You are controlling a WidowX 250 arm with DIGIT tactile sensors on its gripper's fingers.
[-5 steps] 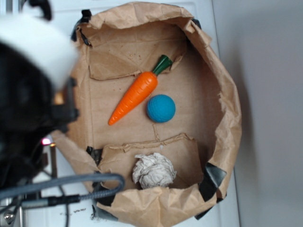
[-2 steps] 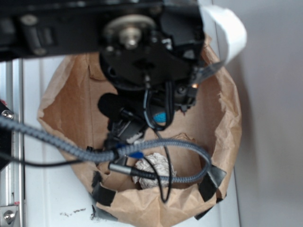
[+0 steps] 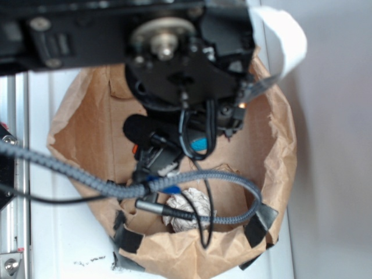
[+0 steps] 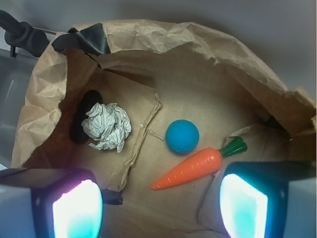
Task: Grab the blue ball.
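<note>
The blue ball (image 4: 182, 136) is a small teal-blue dimpled sphere lying on the floor of a brown paper bag (image 4: 208, 54). In the exterior view only a sliver of the blue ball (image 3: 199, 143) shows under the arm. My gripper (image 4: 159, 208) is open and empty, its two glowing pads wide apart at the bottom of the wrist view. It hovers above the bag, nearer than the ball, with the orange toy carrot (image 4: 190, 168) between it and the ball.
A crumpled white paper ball (image 4: 106, 126) lies left of the blue ball in the wrist view, and below it in the exterior view (image 3: 189, 203). The bag's crumpled walls ring everything. My black arm and grey cable (image 3: 70, 171) cover most of the bag in the exterior view.
My arm has swung from the left side to over the bag, hiding the carrot and most of the blue ball in the exterior view. In the last half second it barely shifted.
</note>
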